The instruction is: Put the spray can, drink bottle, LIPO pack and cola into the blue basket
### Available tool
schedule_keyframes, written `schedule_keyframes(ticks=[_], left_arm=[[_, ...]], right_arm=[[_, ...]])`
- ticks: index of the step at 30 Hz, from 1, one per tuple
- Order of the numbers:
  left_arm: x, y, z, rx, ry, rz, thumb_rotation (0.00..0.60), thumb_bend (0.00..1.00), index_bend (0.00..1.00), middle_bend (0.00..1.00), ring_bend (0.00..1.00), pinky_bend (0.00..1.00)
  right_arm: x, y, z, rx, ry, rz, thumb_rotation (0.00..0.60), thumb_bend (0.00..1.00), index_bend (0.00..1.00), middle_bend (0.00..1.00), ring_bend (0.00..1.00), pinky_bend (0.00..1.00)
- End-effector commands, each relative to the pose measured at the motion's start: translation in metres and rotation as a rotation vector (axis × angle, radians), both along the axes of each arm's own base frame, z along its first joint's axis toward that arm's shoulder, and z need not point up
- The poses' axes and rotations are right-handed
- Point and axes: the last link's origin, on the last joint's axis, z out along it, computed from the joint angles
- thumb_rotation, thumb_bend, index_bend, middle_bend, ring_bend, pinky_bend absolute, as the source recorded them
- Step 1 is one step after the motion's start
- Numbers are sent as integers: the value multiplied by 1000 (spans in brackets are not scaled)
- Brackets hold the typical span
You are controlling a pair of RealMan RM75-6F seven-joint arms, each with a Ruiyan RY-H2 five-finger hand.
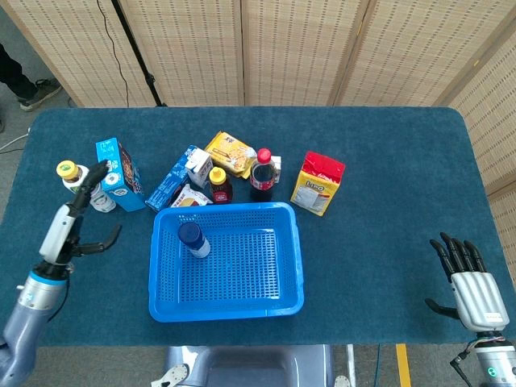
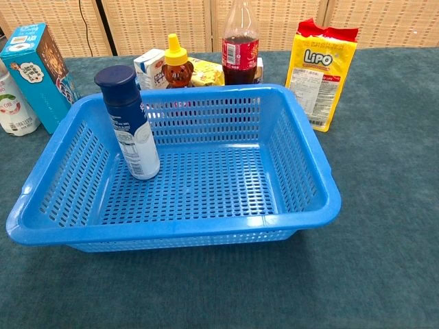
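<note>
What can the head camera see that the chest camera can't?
Only the head view shows the two hands: the left hand open near the drink bottle, and the right hand open at the table's near right corner. Only the chest view shows the LIPO pack lettering clearly. Both show the spray can standing in the blue basket, and the cola behind it.

Blue basket (image 2: 302,171), perforated grid walls. Spray can (image 2: 127,123): navy cap, white body. LIPO pack (image 2: 322,72) yellow, red top. Bench (image 1: 387,161) teal.
</note>
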Motion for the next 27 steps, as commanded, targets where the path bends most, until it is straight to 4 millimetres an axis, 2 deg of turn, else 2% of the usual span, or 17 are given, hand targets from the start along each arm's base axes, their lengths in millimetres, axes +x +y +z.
schedule_keyframes(ticks=[1, 5, 7, 10, 13, 19, 23, 27], left_arm=[[-40, 0, 31, 65, 28, 143, 545, 355, 0, 0, 0, 0], [-76, 7, 44, 81, -10, 248, 541, 347, 0, 0, 0, 0], [-101, 8, 46, 79, -49, 326, 531, 327, 0, 0, 0, 0], [-134, 10, 44, 55, -78, 418, 509, 290, 0, 0, 0, 0], [-155, 16, 39, 48, -67, 490, 501, 276, 0, 0, 0, 0], [-180, 31, 24, -20, -68, 577, 501, 272, 0, 0, 0, 0], [-185, 43, 11, -60, -50, 595, 500, 268, 0, 0, 0, 0], [-179, 61, 7, -74, -70, 588, 500, 268, 0, 0, 0, 0]], right_arm=[[0, 0, 0, 4, 0, -1, 600, 0, 0, 0, 0, 0], [1, 0, -2, 10, 0, -1, 600, 0, 0, 0, 0, 0], [1, 0, -2, 13, 1, -2, 600, 0, 0, 0, 0, 0], [2, 0, -4, 21, 2, -1, 600, 0, 0, 0, 0, 0], [2, 0, -6, 29, 1, -1, 600, 0, 0, 0, 0, 0], [3, 0, -7, 38, -3, -2, 600, 0, 0, 0, 0, 0], [3, 0, -7, 41, -6, -4, 600, 0, 0, 0, 0, 0], [2, 0, -6, 38, -9, -7, 600, 0, 0, 0, 0, 0]])
